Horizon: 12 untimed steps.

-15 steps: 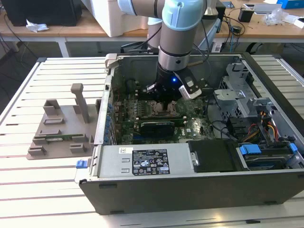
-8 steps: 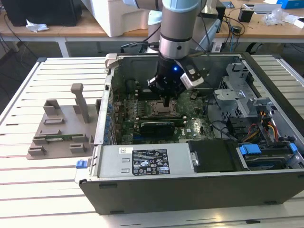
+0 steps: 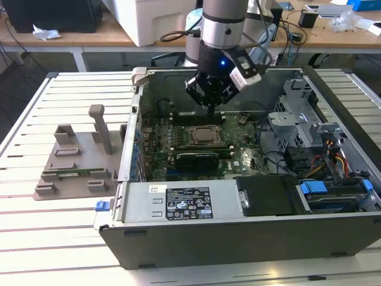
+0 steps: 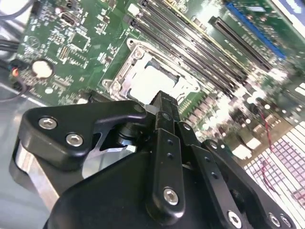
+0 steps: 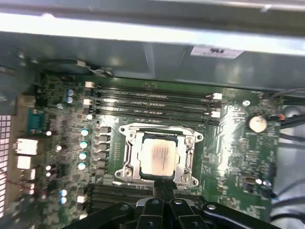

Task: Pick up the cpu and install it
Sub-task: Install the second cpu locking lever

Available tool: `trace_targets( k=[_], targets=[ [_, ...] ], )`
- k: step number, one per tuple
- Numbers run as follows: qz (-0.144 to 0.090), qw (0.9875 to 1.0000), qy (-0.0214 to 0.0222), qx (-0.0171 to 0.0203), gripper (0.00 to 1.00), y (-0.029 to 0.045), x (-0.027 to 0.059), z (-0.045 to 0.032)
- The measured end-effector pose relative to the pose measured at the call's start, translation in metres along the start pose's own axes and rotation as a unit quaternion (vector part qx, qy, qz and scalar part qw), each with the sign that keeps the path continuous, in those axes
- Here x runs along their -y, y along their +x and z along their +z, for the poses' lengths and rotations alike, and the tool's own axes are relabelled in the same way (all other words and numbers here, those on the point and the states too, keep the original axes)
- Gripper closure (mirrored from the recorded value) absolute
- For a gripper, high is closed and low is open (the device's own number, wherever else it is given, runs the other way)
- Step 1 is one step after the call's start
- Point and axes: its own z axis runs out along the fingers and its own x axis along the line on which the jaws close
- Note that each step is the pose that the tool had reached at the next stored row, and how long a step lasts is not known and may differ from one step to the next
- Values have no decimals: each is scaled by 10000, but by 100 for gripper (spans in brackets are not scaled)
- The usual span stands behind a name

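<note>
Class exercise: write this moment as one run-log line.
black gripper: shut, holding nothing, above motherboard | small square silvery cpu: seated in metal socket frame | open computer case: on slatted table

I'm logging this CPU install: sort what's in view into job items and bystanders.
Job items:
- cpu, sitting in its socket on the motherboard
- hand, hovering above the socket

Bystanders:
- grey parts holder beside the case
- coin battery
- drive cage
</note>
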Motion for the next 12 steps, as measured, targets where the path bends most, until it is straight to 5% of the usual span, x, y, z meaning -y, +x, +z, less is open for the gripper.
trace_targets(
  k=[3,12],
  targets=[
    [0,10000,-1,0,89,4,0,-96],
    [0,10000,-1,0,89,4,0,-102]
  ],
)
